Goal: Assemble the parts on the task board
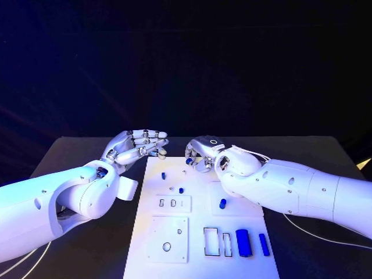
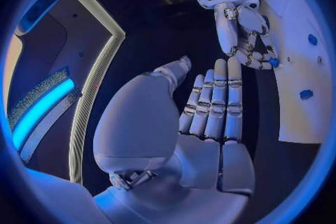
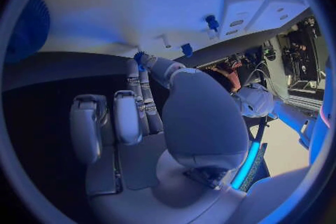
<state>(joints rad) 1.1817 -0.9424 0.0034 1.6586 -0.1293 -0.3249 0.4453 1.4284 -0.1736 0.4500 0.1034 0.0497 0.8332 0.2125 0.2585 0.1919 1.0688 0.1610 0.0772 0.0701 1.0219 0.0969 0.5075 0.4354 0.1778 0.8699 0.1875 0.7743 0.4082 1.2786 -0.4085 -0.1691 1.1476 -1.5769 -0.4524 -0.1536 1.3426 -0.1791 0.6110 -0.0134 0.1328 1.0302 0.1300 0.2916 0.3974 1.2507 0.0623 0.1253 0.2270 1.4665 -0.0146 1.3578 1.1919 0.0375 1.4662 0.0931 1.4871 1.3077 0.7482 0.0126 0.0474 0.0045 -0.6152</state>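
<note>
The white task board (image 1: 153, 256) lies lengthwise in the middle of the black table. My right hand (image 1: 206, 154) hovers over its far end and pinches a small blue part (image 1: 189, 161) at its fingertips; the same part (image 2: 273, 61) (image 3: 140, 57) appears in both wrist views. My left hand (image 1: 140, 145) hangs just off the board's far left corner, palm turned inward and down, fingers stretched out side by side (image 2: 217, 101), holding nothing. Small blue pegs (image 1: 163, 175) (image 1: 181, 190) (image 1: 223, 203) stand on the board. Two longer blue blocks (image 1: 243, 242) (image 1: 264, 244) lie near its front right.
Raised white plates with slots and holes (image 1: 174, 203) (image 1: 168, 238) sit on the board's left half. Two empty rectangular frames (image 1: 211, 241) lie beside the blue blocks. A thin cable (image 1: 320, 235) runs over the black table (image 1: 77, 157) to the right of the board.
</note>
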